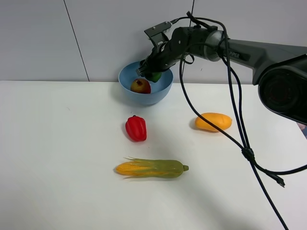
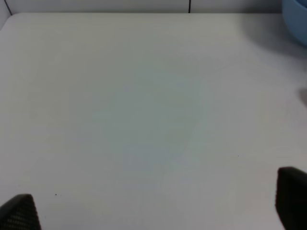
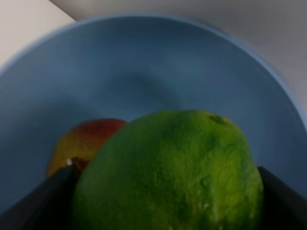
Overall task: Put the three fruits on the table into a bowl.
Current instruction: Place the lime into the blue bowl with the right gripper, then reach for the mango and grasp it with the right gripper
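You are working on a plain white worktop with rounded corners, backed by a pale grey panelled wall. Your right end effector is clamped on the lime and holds it above the light-blue bowl, which stands at the far edge of the worktop by the wall. The pomegranate lies inside the bowl. The mango rests on the worktop to the right, well apart from the bowl. A red pepper and a corn cob lie nearer the camera. Your left end effector hovers over bare worktop, its fingers wide apart and gripping nothing.
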### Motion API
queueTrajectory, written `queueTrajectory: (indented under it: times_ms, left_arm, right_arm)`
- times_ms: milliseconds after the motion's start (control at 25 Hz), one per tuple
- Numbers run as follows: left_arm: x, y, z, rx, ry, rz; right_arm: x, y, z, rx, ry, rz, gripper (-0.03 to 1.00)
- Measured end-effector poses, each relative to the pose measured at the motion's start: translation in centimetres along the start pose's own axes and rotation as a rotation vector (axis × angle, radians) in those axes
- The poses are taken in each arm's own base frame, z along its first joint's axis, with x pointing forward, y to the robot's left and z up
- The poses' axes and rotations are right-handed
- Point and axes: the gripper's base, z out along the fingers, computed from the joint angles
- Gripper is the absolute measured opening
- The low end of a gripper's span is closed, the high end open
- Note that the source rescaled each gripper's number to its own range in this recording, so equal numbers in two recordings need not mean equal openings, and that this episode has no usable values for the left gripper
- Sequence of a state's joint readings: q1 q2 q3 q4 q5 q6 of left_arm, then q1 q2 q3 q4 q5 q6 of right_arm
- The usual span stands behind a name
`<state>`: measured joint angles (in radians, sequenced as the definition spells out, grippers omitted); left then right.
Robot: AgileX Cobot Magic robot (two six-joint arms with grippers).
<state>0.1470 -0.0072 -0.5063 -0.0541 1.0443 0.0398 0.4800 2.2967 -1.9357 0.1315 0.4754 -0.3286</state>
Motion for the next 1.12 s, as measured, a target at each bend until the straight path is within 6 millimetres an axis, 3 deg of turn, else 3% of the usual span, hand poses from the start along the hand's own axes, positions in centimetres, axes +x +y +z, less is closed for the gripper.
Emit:
queueTrajectory:
  times_ms: [160, 200, 240, 280, 400, 600, 920, 1120]
  left_arm:
    - [0.0, 0.0, 0.0, 0.000, 0.000, 0.000]
    - [0.0, 0.0, 0.0, 0.000, 0.000, 0.000]
    - [0.0, 0.0, 0.0, 0.000, 0.000, 0.000]
    - [0.0, 0.0, 0.0, 0.000, 0.000, 0.001]
    - [0.0, 0.0, 0.0, 0.000, 0.000, 0.001]
    - [0.0, 0.0, 0.0, 0.000, 0.001, 0.001]
    - [0.0, 0.0, 0.0, 0.000, 0.001, 0.000]
    - [0.0, 0.0, 0.0, 0.000, 0.001, 0.000]
  right_arm:
    - [-0.1, -0.1, -0.1, 0.011, -0.005, -0.017, 0.19]
    - [-0.2, -0.1, -0.1, 0.012, -0.007, -0.016, 0.34]
    - [-0.2, -0.1, -0.1, 0.012, -0.009, -0.014, 0.59]
    - [-0.2, -0.1, -0.1, 0.013, -0.012, -0.014, 0.76]
    - [-0.3, -0.2, -0.1, 0.015, -0.019, -0.012, 0.94]
    - [-0.1, 0.0, -1.1, -0.014, 0.069, -0.019, 0.99]
    - [-1.4, 0.4, -11.7, -0.153, 0.382, -0.309, 0.99]
    - [-1.8, 0.1, -14.6, -0.152, 0.408, -0.451, 0.99]
